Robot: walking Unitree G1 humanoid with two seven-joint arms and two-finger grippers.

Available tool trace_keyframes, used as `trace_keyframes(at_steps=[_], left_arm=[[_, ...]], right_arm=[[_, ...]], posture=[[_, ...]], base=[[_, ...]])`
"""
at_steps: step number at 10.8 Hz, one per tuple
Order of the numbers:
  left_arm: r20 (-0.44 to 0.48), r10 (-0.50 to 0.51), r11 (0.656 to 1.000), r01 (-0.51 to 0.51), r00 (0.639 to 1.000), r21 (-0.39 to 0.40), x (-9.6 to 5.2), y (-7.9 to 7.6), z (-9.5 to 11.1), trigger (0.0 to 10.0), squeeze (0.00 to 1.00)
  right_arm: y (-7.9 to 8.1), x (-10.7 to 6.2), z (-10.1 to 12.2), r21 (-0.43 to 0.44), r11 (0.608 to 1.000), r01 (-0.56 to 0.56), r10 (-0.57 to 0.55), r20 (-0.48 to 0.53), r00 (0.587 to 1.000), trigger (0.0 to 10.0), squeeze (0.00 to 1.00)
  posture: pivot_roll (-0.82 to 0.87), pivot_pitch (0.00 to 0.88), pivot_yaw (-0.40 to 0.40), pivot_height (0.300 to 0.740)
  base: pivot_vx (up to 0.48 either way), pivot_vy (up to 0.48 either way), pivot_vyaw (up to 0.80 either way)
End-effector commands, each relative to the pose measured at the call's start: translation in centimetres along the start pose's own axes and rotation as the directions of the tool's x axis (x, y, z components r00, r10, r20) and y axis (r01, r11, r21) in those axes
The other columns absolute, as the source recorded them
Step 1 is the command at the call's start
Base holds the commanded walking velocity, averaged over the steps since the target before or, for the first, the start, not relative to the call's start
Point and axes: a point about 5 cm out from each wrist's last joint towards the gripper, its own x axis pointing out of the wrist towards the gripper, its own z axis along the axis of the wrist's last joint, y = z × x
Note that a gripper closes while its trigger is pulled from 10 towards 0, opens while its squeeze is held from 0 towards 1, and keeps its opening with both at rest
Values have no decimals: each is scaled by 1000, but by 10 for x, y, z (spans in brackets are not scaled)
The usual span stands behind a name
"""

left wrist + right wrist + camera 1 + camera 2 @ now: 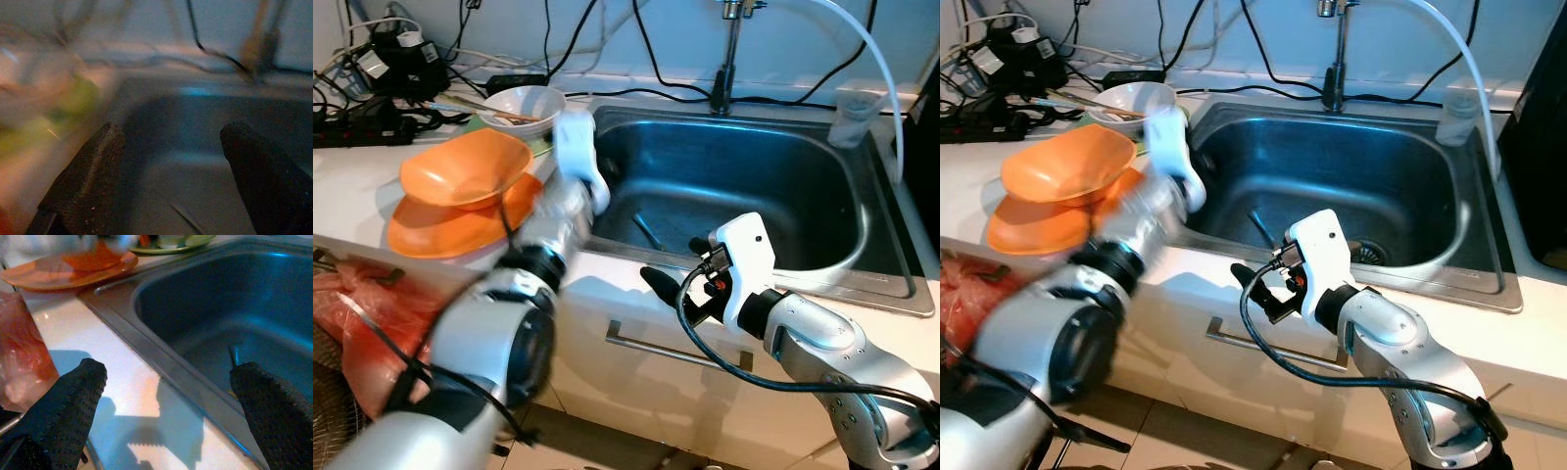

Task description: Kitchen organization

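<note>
Steel sink [773, 186], both tools open, no legible labels.

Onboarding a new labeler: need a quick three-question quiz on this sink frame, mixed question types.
1. True or false: the orange plastic bowl sits on the flat orange plate.
2. Which claw is over the counter's front edge? A) left claw B) right claw
3. Fill in: the thin dark utensil lies in the stainless steel ____.

Key: 1 true. 2 B. 3 sink.
</note>
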Motion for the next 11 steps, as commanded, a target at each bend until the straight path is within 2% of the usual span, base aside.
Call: trace_keyframes(at_steps=[1, 2, 3, 5, 8, 9, 11], left_arm=[[63, 52, 997, -56, 997, 61, 1, 9, 18, 10000, 1000], [80, 97, 989, -106, 992, 108, 1, 21, 23, 10000, 1000], [82, 164, 964, -178, 983, 196, -2, 38, 24, 10000, 1000], [25, 229, 942, -228, 973, 246, -7, 62, 13, 10000, 1000], [-69, 262, 921, -228, 963, 315, -13, 77, -4, 10000, 1000], [-79, 272, 910, -230, 959, 344, -17, 86, -11, 10000, 1000], [-91, 260, 906, -210, 961, 368, -16, 83, -5, 10000, 1000]], right_arm=[[0, 3, 4, -13, 1000, -12, 12, 20, 1000, 10000, 0], [-1, 5, 6, -16, 1000, -13, 13, 29, 999, 10000, 0], [-2, 7, 11, -21, 1000, -14, 15, 58, 998, 10000, 0], [1, 10, 24, -59, 997, -40, 47, 118, 992, 10000, 0], [3, 13, 22, -60, 996, -66, 73, 117, 990, 10000, 0], [4, 14, 23, -62, 995, -72, 79, 120, 990, 10000, 0], [3, 14, 22, -61, 996, -67, 74, 123, 990, 10000, 0]], posture=[[-149, 0, 101, 740], [-142, 0, 100, 740], [-128, 0, 98, 740], [-112, 0, 93, 740], [-97, 0, 86, 740], [-96, 0, 87, 740], [-90, 0, 90, 740]], base=[[0, 0, 0], [0, 0, 0], [0, 0, 0], [0, 0, 0], [0, 0, 0], [0, 0, 0], [0, 0, 0]])
